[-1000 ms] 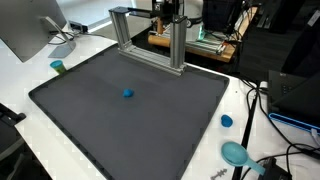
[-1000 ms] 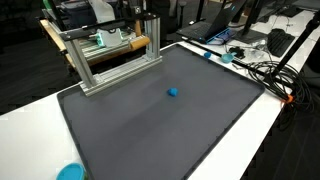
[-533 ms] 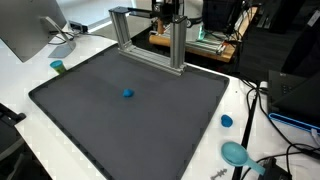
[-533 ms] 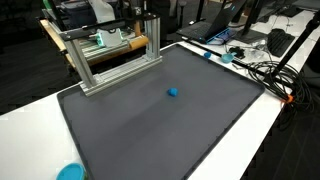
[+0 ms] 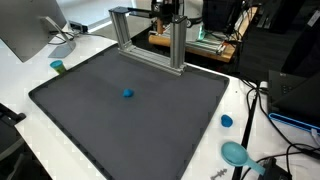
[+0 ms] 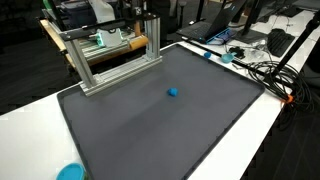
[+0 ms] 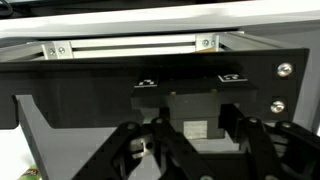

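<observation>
In an exterior view, the gripper (image 5: 166, 13) hangs at the upper middle of the frame, right at the top bar of a metal frame (image 5: 146, 35) that stands on the far edge of a dark mat (image 5: 120, 125). From here its fingers are too small and dark to tell whether they are clenched or released. A small blue piece (image 5: 127, 94) lies alone on the mat, left of centre and well apart from the frame. On the white surface (image 5: 250, 130) at the right sit a blue lid (image 5: 227, 121) and, lower down, a teal scoop (image 5: 236, 153). A small green cup (image 5: 58, 67) stands at the left edge near a monitor (image 5: 28, 30).

In an exterior view from another side, the metal frame (image 6: 110, 55) sits at the upper left, the blue piece (image 6: 172, 92) lies right of centre on the mat (image 6: 150, 130), and the teal scoop shows at the upper right.

In the wrist view, the gripper (image 7: 190, 150) fills the lower part with its dark links, its fingertips apart in mid-frame, so it is part open. The frame's black top bar (image 7: 130, 45) crosses the view, close in front.
</observation>
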You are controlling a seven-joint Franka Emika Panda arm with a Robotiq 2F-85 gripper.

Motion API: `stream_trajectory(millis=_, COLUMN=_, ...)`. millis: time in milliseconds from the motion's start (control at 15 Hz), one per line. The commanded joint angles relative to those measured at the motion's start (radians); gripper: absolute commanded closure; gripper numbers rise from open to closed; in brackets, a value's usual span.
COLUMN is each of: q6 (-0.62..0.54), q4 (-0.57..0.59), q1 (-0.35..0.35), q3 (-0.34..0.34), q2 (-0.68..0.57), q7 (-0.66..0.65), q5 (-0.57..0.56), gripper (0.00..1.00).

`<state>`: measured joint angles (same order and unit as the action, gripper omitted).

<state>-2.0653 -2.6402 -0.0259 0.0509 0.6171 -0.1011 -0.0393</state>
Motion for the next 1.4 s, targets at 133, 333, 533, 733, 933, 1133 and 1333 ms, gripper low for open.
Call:
stream_trajectory(millis=133, q6=0.018, q4=0.011, q1=0.029, q3=-0.046, q2=-0.016, q7=0.098, q5=0.023, gripper=0.24)
stream_trajectory(millis=333, q6=0.019, q4=0.012, q1=0.038, q3=-0.061, q2=-0.023, q7=0.133, q5=0.034, gripper=0.40)
stream_trajectory(millis=533, q6=0.023, q4=0.013, q1=0.045, q3=-0.075, q2=-0.023, q7=0.167, q5=0.046, gripper=0.63)
stream_trajectory(millis=733, q6=0.026, q4=0.014, q1=0.044, q3=-0.082, q2=-0.019, q7=0.176, q5=0.043, gripper=0.73)
stream_trajectory(millis=933, q6=0.030, q4=0.017, q1=0.040, q3=-0.074, q2=-0.018, q7=0.155, q5=0.043, gripper=0.73)
stream_trajectory(millis=1133, q6=0.041, q4=0.021, q1=0.040, q3=-0.070, q2=-0.013, q7=0.145, q5=0.044, gripper=0.23)
stream_trajectory(millis=1333, q6=0.045, q4=0.021, q1=0.047, q3=-0.082, q2=-0.011, q7=0.162, q5=0.061, gripper=0.61)
